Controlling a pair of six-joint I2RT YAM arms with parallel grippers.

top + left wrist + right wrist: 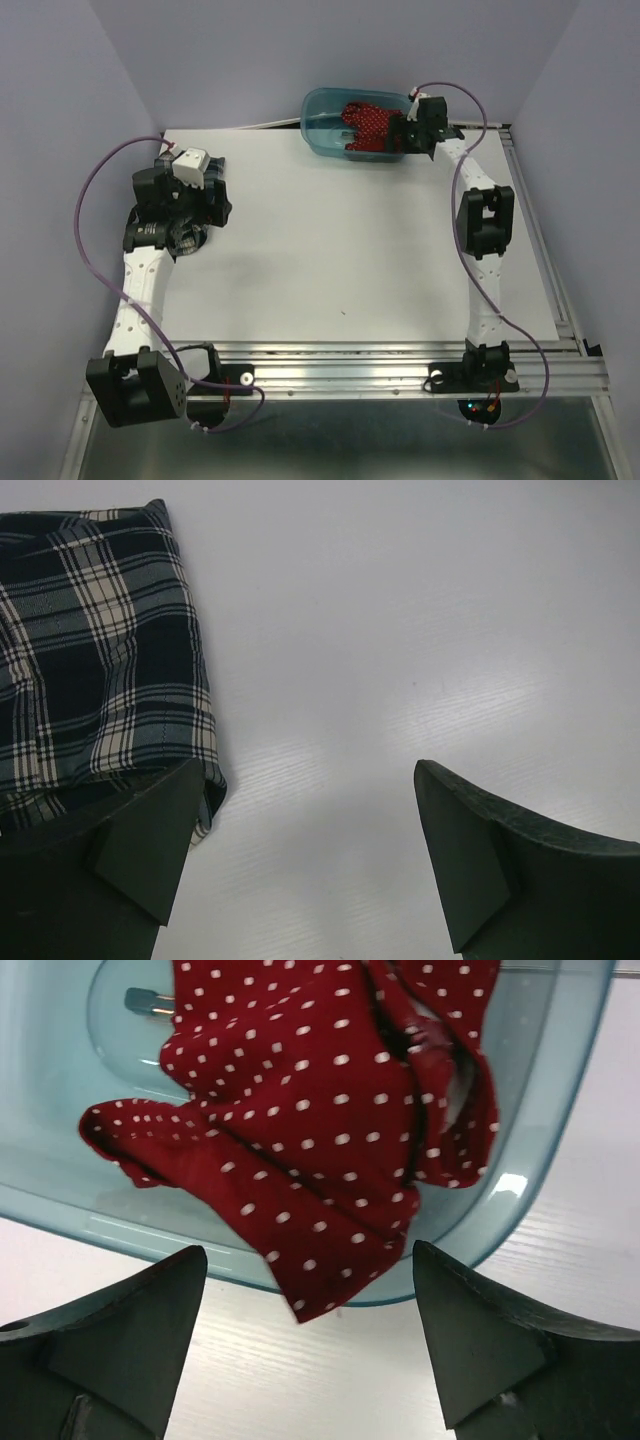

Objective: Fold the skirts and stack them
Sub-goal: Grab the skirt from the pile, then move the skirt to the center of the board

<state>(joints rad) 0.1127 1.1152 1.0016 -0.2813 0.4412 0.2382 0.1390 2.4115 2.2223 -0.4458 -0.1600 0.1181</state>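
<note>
The red skirt with white dots (320, 1110) lies crumpled in the teal tub (545, 1150), one corner hanging over the near rim. In the top view the red skirt (368, 124) shows at the back of the table. My right gripper (308, 1260) is open and empty just in front of that corner; in the top view it (415, 130) is at the tub's right end. The plaid skirt (95, 650) lies folded flat on the table. My left gripper (308, 780) is open and empty, its left finger over the skirt's near corner. In the top view the left arm hides most of the plaid skirt (184, 240).
The teal tub (325, 115) stands at the back centre of the white table (340, 250). A small dark metal part (145, 1000) shows through the tub's floor. Metal rails run along the table's near and right edges (400, 365).
</note>
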